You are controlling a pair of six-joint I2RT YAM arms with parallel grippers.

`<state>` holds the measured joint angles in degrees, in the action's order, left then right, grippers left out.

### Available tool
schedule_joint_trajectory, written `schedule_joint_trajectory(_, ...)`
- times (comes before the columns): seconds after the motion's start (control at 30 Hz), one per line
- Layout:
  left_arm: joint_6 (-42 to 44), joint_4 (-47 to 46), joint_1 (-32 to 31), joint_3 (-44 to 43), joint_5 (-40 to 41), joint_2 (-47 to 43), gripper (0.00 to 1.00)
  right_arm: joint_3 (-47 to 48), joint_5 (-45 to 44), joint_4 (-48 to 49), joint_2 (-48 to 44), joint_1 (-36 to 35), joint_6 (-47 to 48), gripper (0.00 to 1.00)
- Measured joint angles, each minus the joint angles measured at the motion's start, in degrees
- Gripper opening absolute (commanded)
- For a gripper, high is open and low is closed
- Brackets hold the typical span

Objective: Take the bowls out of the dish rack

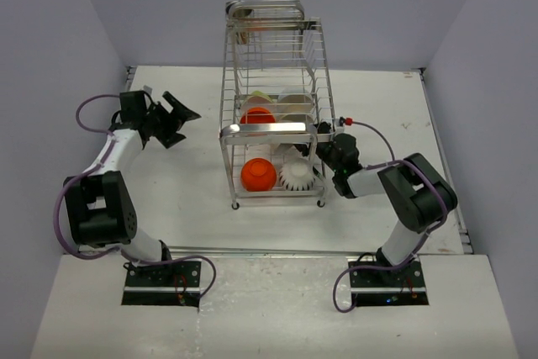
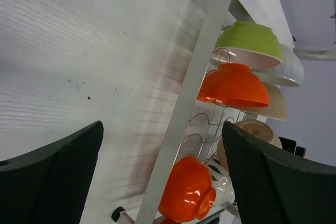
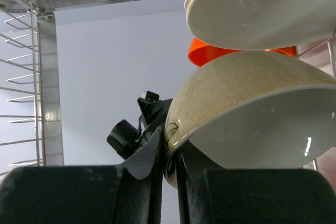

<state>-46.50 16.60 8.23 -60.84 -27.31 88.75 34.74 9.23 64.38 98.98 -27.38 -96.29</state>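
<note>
Rim of speckled cream bowl (image 3: 236, 93) (glossy inside) pinched in right jaws, left jaws wide, empty.

**Robotics laboratory test cell, seen from above.** A flat white surface (image 1: 193, 199) is boxed in by plain pale grey wall panels (image 1: 168, 14) at 9, 12 and 3 o'clock, forming a bare, evenly lit enclosure. Two black-and-white jointed robot arms stand at the near edge, the left arm (image 1: 101, 208) at 7 o'clock and the right arm (image 1: 416, 195) at 5 o'clock. Each is bolted down through a black base plate (image 1: 161, 279), and exposed purple cables (image 1: 88, 107) loop along the links. A single household item, a tall chrome wire dish rack (image 1: 269, 129) holding small round glazed bowls (image 1: 259, 174), stands at the centre toward 12 o'clock.
</note>
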Motion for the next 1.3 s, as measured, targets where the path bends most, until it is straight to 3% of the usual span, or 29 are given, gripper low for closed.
schedule_joint_trajectory(0.2,0.7,-1.92,0.0,0.0,-1.99,0.55,0.95,0.0,1.46,-4.44,-3.72,1.66,3.3,0.0)
schedule_joint_trajectory(0.63,-0.7,-5.16,-0.04,0.15,-6.45,-0.83,0.94,-0.07,5.55,-19.56,-22.53,8.85,10.75,0.0)
schedule_joint_trajectory(0.8,-1.97,-5.33,-1.36,-0.28,-6.47,-2.14,0.92,2.75,4.48,-41.66,-33.81,14.6,19.52,0.0)
schedule_joint_trajectory(0.97,-1.01,-1.51,-5.95,-5.46,-2.89,-2.1,0.91,15.39,0.17,-67.73,-36.0,22.05,32.5,0.0)
schedule_joint_trajectory(1.1,0.15,0.02,-8.0,-8.37,-0.83,-2.1,0.9,26.53,-3.1,-83.76,-32.0,28.09,43.08,0.0)
schedule_joint_trajectory(1.3,1.88,4.85,-7.87,-8.79,2.54,-1.01,0.9,41.35,-8.96,-98.84,-17.92,32.92,54.07,0.0)
